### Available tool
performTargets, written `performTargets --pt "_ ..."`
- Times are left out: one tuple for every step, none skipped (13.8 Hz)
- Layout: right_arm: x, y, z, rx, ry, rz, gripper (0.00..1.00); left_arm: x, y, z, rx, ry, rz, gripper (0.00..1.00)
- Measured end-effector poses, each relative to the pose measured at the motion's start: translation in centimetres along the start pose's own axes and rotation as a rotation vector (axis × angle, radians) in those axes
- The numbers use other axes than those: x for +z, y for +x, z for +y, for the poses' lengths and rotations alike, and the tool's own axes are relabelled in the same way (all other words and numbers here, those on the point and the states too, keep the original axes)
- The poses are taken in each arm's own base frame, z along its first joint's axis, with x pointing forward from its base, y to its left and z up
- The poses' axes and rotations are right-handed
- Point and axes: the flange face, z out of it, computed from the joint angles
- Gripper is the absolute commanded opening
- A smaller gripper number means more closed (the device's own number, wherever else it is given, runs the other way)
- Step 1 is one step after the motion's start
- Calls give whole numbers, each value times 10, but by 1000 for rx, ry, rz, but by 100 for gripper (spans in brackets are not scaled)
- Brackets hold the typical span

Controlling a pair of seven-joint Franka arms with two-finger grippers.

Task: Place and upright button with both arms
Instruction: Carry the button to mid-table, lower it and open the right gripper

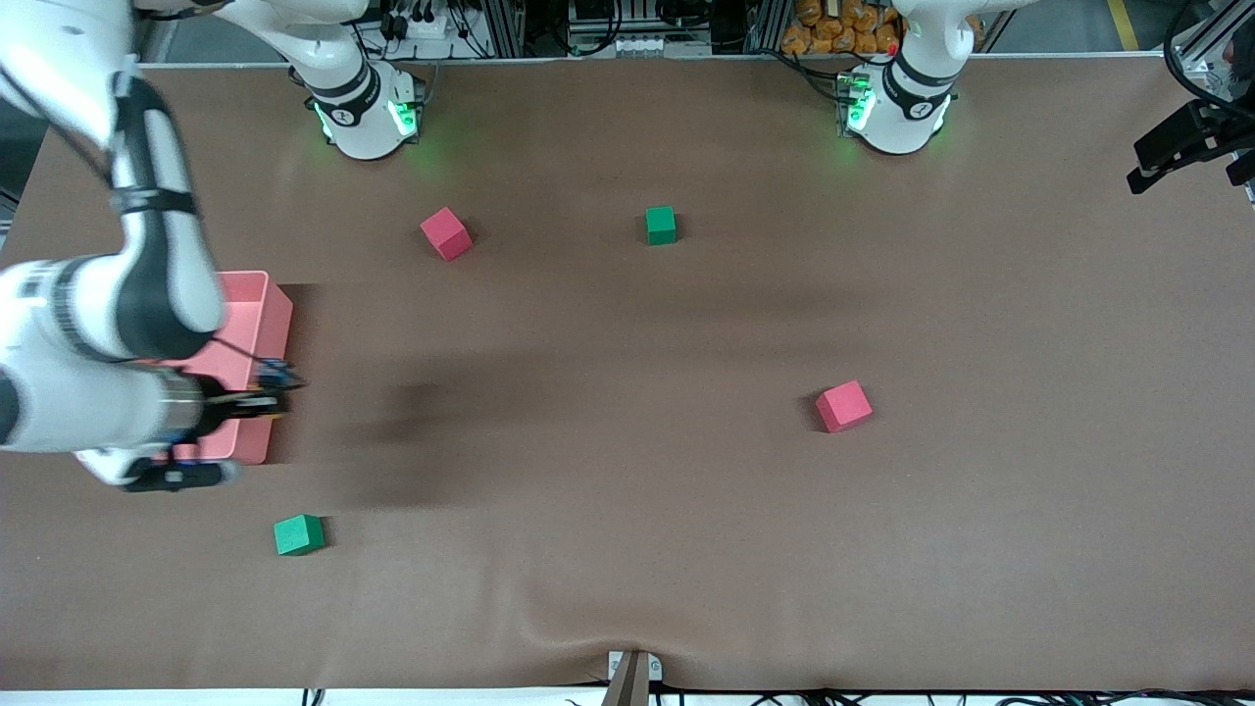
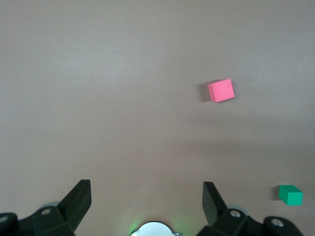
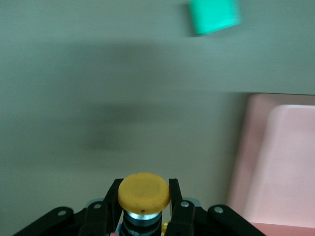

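The button (image 3: 143,191) has a round orange cap on a dark body with a silver ring. My right gripper (image 3: 144,192) is shut on its body, with the cap pointing out past the fingertips. In the front view this right gripper (image 1: 267,392) hangs over the edge of the pink bin (image 1: 257,294) at the right arm's end of the table, and the button (image 1: 276,374) is a small dark and orange spot at its tip. My left gripper (image 2: 146,191) is open and holds nothing. It sits high above the table by its own green-lit base and is partly in the front view.
A green cube (image 1: 298,534) lies nearer the front camera than the bin. A red cube (image 1: 446,233) and a green cube (image 1: 660,225) lie near the bases. Another red cube (image 1: 843,405) sits toward the left arm's end. My black left gripper overhangs that end's edge.
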Motion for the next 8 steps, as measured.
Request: performTargets --pt "8 3 -42 8 -1 27 0 0 0 0 0 0 0 100" --pt "20 5 -82 17 0 46 0 0 0 0 0 0 0 100" --pt "36 5 -119 17 8 60 0 0 0 0 0 0 0 100" --pt "55 6 -156 9 13 81 0 0 0 0 0 0 0 100" --pt "78 5 -197 9 21 115 0 1 0 0 0 0 -1 100" --pt "105 1 -238 16 31 151 0 1 0 0 0 0 -2 100" --pt "132 -5 -275 16 40 174 0 2 1 0 0 0 -3 100" --pt "158 -13 -304 7 42 183 0 2 1 0 0 0 -5 100"
